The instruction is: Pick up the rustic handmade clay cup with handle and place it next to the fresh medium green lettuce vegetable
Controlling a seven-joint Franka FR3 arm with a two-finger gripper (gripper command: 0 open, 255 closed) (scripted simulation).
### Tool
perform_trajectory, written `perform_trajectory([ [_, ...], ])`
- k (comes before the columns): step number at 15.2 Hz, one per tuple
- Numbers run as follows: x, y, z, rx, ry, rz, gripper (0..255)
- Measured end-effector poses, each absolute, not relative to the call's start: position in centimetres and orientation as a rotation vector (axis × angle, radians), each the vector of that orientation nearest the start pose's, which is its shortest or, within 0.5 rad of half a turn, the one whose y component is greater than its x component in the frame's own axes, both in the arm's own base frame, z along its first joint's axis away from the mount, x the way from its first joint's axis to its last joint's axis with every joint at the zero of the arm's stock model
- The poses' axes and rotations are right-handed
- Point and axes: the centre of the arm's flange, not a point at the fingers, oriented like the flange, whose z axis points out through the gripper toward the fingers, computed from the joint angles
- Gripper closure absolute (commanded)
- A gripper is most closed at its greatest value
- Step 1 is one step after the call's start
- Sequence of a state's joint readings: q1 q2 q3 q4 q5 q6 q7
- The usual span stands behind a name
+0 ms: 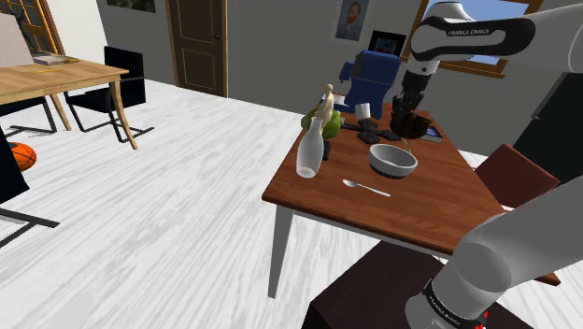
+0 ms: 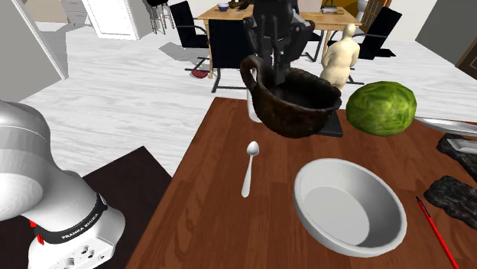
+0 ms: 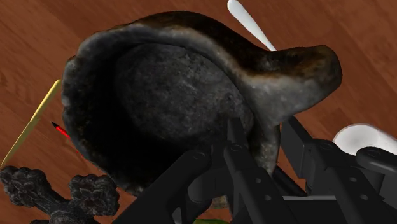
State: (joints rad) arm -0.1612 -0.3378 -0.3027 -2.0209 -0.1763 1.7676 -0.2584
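While hanging clear of the table (image 2: 200, 191), held the dark, rough cup (image 2: 294, 99) in the upper middle of the second exterior view, mouth roughly upward and resting on nothing. Found the gripper (image 2: 277, 67) clamped shut on one wall of the cup beside the handle, with one finger inside the hollow and one outside. Confirmed the same pinch in the wrist view, with the fingers (image 3: 236, 149) closed across the wall. Judged that grip as chosen because the thin wall fitted a narrow span, whereas the full width of the cup would not. Located the lettuce (image 2: 381, 108) in the upper right of the second exterior view, near the cup but not touching it. Placed the cup (image 1: 411, 124) right of centre in the shoulder view and the lettuce (image 1: 322, 120) left of it, at the far corner of the table. Noted a white bowl (image 2: 350, 205) and a spoon (image 2: 250, 168) lower in the frame, both lying on the table. Judged the height as kept to pass over these. Counted the pick as done and the placing beside the lettuce as not yet done.
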Motion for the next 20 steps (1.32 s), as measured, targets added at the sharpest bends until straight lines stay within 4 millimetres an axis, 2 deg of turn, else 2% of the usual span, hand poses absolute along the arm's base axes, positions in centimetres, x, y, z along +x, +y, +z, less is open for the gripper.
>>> perform_trajectory([
  [4, 45.1, -24.3, 59.6, -3.225, 0.266, -0.067, 255],
  [14, 58.0, -26.4, 59.2, -3.225, 0.267, -0.066, 255],
  [16, 58.8, -26.3, 58.7, -3.225, 0.265, -0.066, 255],
  [20, 59.2, -26.4, 56.7, -3.225, 0.265, -0.066, 255],
])
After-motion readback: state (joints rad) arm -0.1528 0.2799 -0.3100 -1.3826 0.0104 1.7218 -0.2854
